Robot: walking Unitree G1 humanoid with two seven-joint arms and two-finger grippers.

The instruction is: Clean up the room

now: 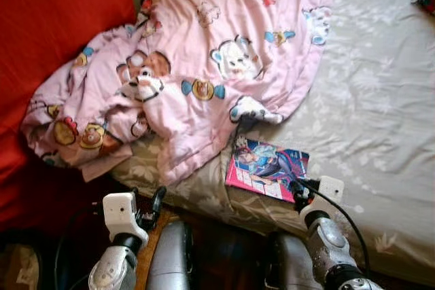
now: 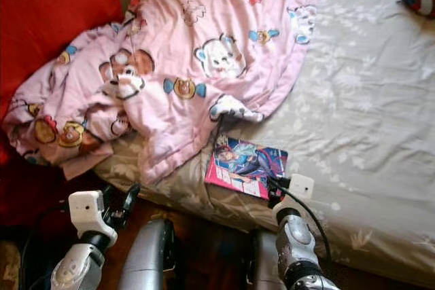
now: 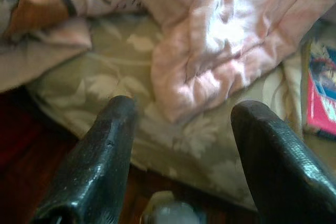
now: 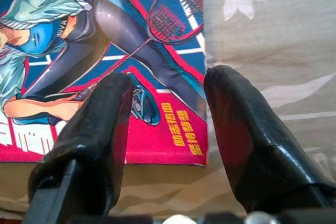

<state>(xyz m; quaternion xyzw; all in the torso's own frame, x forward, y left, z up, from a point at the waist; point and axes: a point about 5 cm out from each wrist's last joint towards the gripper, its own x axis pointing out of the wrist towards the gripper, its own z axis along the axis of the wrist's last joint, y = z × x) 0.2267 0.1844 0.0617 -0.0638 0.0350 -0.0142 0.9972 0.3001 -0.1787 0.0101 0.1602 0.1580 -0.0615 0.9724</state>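
Magazine (image 1: pixel 267 167) corner under blanket (image 1: pixel 197 66)

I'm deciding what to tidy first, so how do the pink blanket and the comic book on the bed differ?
The pink blanket lies crumpled and spread wide toward the red cushion; the comic book lies flat and much smaller near the bed edge. The blanket has cartoon animals; the book's cover shows a figure with a racket. Both rest on the floral bedsheet.

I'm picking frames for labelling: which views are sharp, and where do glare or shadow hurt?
Right wrist view: the magazine cover is crisp, the right pincer near and soft. Left wrist view: soft overall, sunlight glaring on the pink blanket, the left pincer blurred. Eye views: mildly soft, the bedsheet bright, the floor below the bed in deep shadow.
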